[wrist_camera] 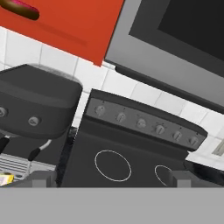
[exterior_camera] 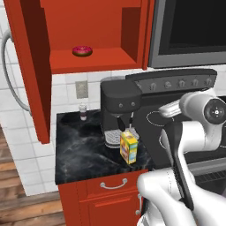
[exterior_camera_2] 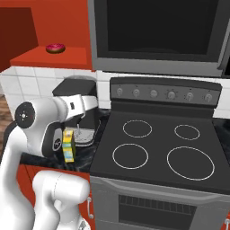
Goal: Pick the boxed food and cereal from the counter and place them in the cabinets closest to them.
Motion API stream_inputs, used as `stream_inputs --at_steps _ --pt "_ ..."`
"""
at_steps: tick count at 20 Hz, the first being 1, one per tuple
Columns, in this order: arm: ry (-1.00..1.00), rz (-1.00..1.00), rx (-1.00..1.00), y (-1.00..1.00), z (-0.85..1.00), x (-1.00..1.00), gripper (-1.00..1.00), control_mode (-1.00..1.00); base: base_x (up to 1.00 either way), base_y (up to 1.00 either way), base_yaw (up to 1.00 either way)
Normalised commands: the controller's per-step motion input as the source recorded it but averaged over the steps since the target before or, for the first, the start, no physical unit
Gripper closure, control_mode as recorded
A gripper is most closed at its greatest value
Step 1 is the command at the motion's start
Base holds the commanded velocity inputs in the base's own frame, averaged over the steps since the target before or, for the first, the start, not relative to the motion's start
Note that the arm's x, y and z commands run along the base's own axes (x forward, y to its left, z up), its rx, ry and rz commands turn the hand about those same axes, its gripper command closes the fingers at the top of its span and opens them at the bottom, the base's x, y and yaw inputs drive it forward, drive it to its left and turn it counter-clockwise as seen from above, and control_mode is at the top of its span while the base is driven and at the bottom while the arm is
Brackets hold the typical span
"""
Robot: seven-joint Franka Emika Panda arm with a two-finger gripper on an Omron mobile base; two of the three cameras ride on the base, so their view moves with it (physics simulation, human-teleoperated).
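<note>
A small yellow and green box of boxed food (exterior_camera: 128, 147) (exterior_camera_2: 68, 146) stands upright on the black marbled counter (exterior_camera: 79, 150), just in front of the coffee machine. Its corner shows at the lower left of the hand view (wrist_camera: 5, 178). Above it, the red wall cabinet (exterior_camera: 101, 62) (exterior_camera_2: 49, 58) stands open with a pink donut (exterior_camera: 82, 50) on its shelf. My gripper (wrist_camera: 113, 179) is open with nothing between its fingers. It hangs over the left edge of the stove, above and to the right of the box, facing the back wall. The cereal is out of view.
A black coffee machine (exterior_camera: 119, 108) (exterior_camera_2: 78, 112) (wrist_camera: 35, 105) stands against the wall behind the box. A small shaker (exterior_camera: 82, 111) sits at the counter's back. The stovetop (exterior_camera_2: 157, 148) and the microwave (exterior_camera_2: 157, 31) lie to the right. The open cabinet door (exterior_camera: 26, 66) juts out at the left.
</note>
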Motion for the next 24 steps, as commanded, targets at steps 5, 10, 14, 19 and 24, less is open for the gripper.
stream_inputs --at_steps 5,10,14,19,24 --pt "0.02 0.08 0.01 0.21 -0.04 0.00 -1.00 -1.00 0.00 0.00 0.00" --pt "0.11 0.13 0.03 0.11 -0.01 -0.01 -1.00 -1.00 0.00 0.00 0.00" --pt "0.06 0.15 0.05 0.00 -0.04 -0.06 -1.00 -1.00 0.00 0.00 0.00" --pt "0.01 0.08 0.02 0.00 -0.03 0.00 -1.00 -1.00 0.00 0.00 0.00" --pt "0.07 0.00 -0.02 0.11 -0.01 0.04 -1.00 -1.00 0.00 0.00 0.00"
